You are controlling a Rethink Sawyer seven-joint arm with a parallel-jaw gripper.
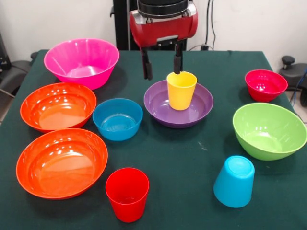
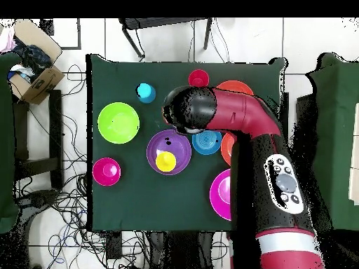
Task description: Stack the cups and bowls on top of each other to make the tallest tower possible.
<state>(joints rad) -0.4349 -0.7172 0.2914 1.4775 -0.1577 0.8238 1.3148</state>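
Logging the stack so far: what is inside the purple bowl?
The yellow cup stands upright, mouth up, in the purple bowl, with nothing else visible around it. The bowl floor under the cup is covered. The open tool hangs just above, holding nothing.

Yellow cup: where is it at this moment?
In the front view the yellow cup stands upright inside the purple bowl near the table's middle, just below the open gripper, with the small blue bowl at picture left.
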